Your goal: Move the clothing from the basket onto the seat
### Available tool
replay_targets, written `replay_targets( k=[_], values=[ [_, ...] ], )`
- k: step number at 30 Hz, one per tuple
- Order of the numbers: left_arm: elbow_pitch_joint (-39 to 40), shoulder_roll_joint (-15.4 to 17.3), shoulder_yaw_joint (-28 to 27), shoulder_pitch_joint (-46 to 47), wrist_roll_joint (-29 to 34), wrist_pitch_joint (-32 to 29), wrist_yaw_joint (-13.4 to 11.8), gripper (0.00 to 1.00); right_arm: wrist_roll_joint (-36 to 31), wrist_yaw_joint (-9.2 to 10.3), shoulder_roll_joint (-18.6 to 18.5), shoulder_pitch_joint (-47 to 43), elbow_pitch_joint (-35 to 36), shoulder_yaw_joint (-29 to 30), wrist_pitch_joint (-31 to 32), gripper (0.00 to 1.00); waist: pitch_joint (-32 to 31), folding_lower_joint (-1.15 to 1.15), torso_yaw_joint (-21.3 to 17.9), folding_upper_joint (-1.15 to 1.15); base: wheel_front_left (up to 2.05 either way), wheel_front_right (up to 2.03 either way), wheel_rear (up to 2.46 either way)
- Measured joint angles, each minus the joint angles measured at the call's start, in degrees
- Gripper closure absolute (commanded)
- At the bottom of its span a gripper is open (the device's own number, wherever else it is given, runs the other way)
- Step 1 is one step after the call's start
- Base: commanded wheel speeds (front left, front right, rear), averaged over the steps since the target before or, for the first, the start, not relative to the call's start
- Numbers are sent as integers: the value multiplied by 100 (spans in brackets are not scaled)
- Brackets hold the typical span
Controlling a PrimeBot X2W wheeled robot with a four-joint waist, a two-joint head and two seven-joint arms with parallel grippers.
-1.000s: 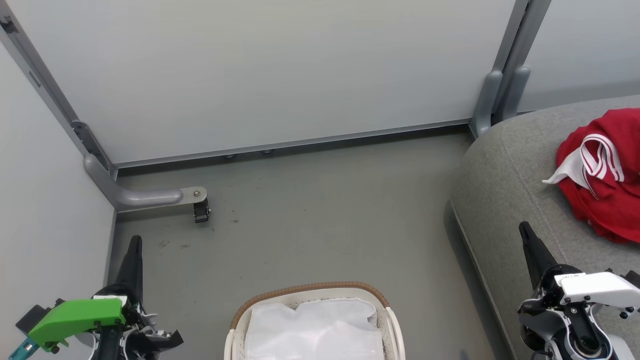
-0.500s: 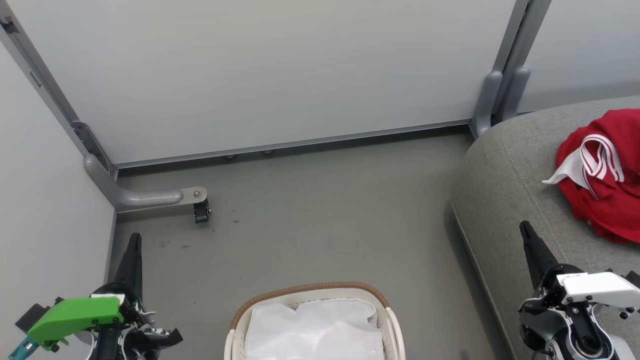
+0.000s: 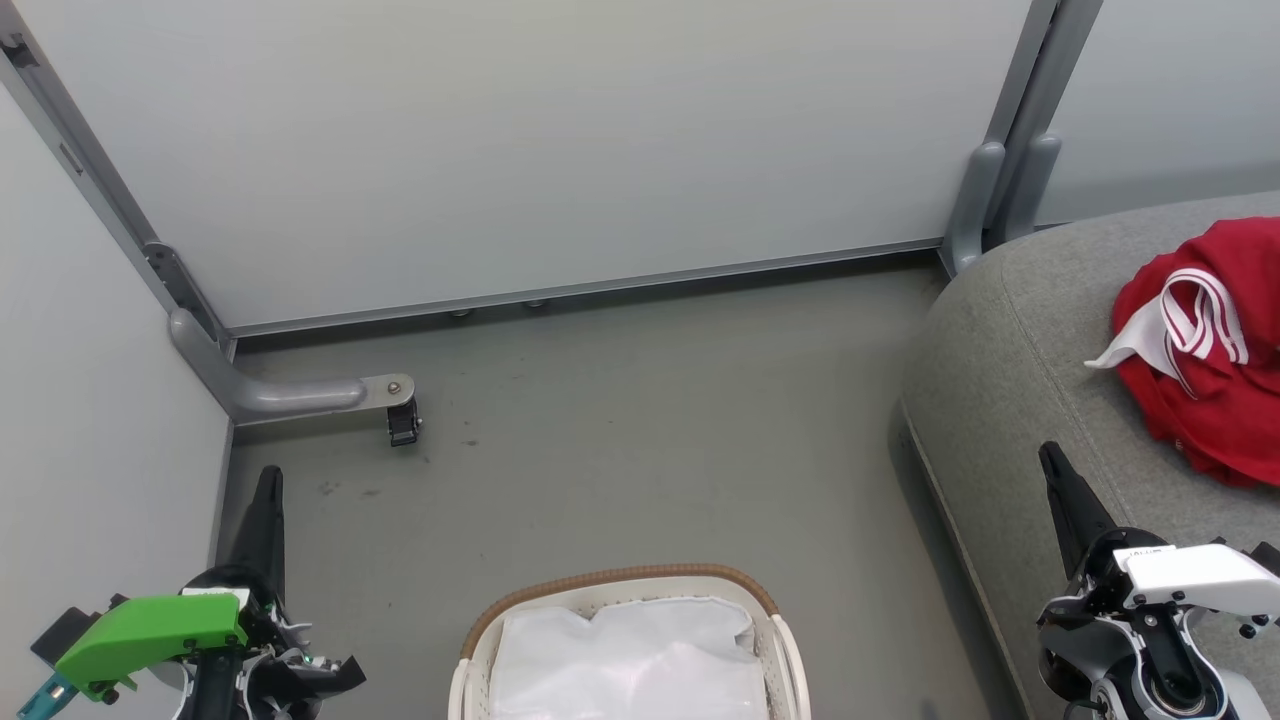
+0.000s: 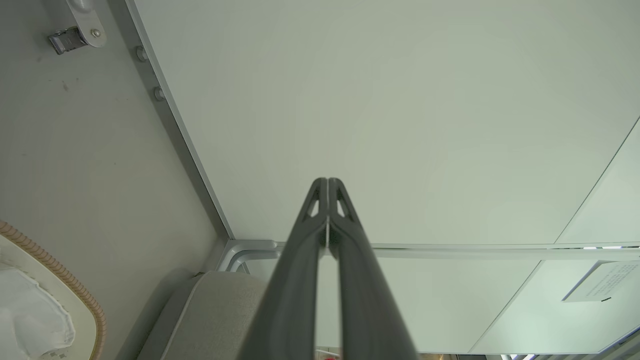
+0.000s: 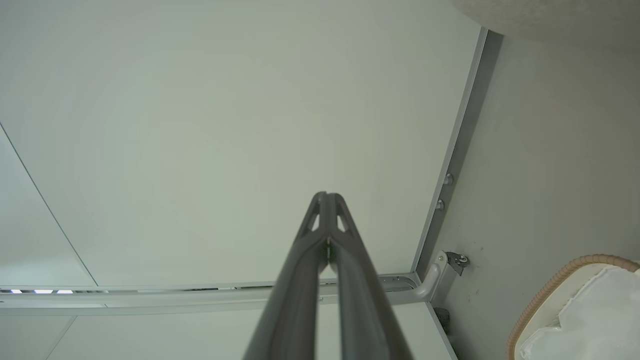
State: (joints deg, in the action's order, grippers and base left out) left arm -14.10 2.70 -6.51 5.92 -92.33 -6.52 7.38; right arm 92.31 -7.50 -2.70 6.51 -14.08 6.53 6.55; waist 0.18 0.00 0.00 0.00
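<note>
1. Head view: nothing has shifted over the last second. The red clothing (image 3: 1215, 370) lies on the grey seat (image 3: 1000, 400). What can be seen of the basket (image 3: 620, 582) holds just its white liner (image 3: 630, 660), so the task looks finished.
2. Left wrist view: the left gripper (image 4: 327, 182) is pressed closed and empty.
3. Right wrist view: the right gripper (image 5: 326, 196) is likewise closed, holding nothing.
</note>
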Motion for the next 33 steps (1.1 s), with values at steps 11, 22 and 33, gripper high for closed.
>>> replay_targets(
  k=[11, 22, 33],
  values=[
    [0, 0, 0, 0, 0, 0, 0, 100, 0, 0, 0, 0, 0, 0, 0, 100, 0, 0, 0, 0, 0, 0, 0],
    [0, 0, 0, 0, 0, 0, 0, 100, 0, 0, 0, 0, 0, 0, 0, 100, 0, 0, 0, 0, 0, 0, 0],
    [0, 0, 0, 0, 0, 0, 0, 100, 0, 1, 0, 0, 1, 0, 0, 100, 0, 0, 0, 0, 0, 0, 0]
  ],
)
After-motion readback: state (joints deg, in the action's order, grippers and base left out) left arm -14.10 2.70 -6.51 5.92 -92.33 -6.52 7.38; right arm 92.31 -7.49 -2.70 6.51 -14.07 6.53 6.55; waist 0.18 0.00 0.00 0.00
